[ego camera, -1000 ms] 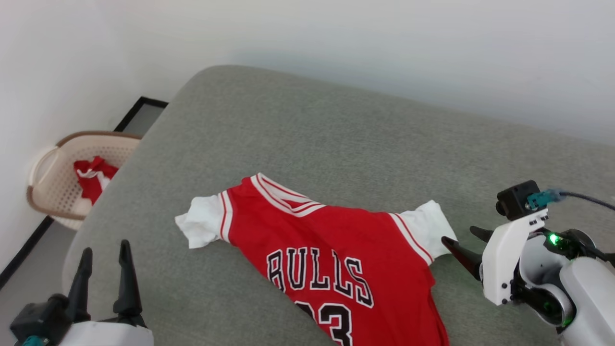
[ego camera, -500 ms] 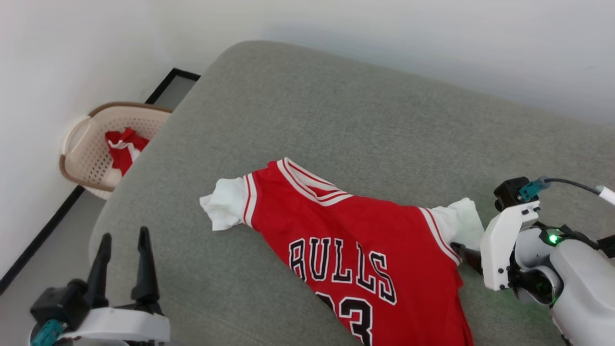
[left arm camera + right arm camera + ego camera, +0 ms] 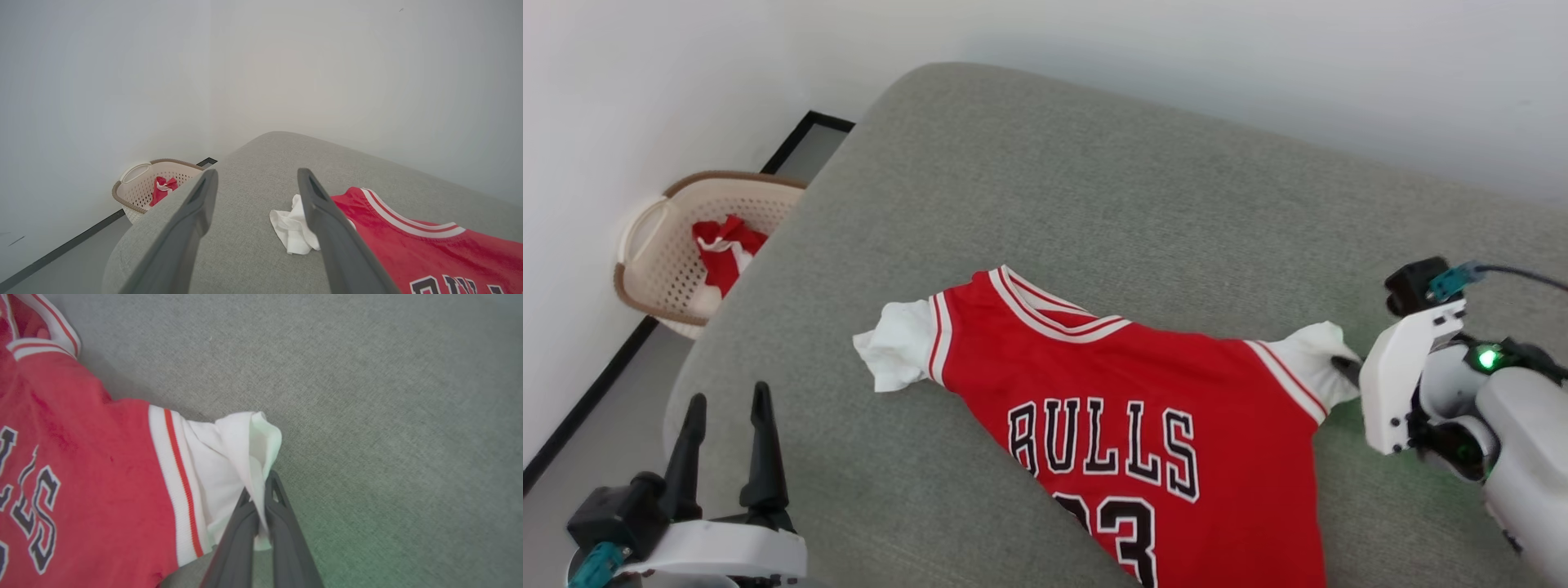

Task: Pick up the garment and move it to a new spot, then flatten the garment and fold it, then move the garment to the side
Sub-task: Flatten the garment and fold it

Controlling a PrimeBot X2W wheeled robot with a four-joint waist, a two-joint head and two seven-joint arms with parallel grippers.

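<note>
The garment [image 3: 1143, 392], a red jersey with white sleeves and black "BULLS" lettering, lies front up on the grey cushion [image 3: 1094, 212]. My right gripper [image 3: 1346, 367] is shut on the garment's right white sleeve [image 3: 229, 457]; the right wrist view shows the cloth pinched between its dark fingers [image 3: 282, 522]. My left gripper [image 3: 727, 412] hovers open at the lower left, short of the left sleeve [image 3: 894, 347]. In the left wrist view that crumpled sleeve [image 3: 292, 228] lies just past the right finger [image 3: 327, 228], with the garment [image 3: 408, 253] beyond.
A beige laundry basket [image 3: 658, 245] holding red and white cloth stands on the floor left of the cushion, against the white wall. The basket [image 3: 139, 192] also appears in the left wrist view. Bare cushion stretches behind and to the right of the garment.
My right gripper went from open beside the right sleeve to shut on it, and the sleeve is drawn out to the right. The head camera shifted. The left gripper stayed open.
</note>
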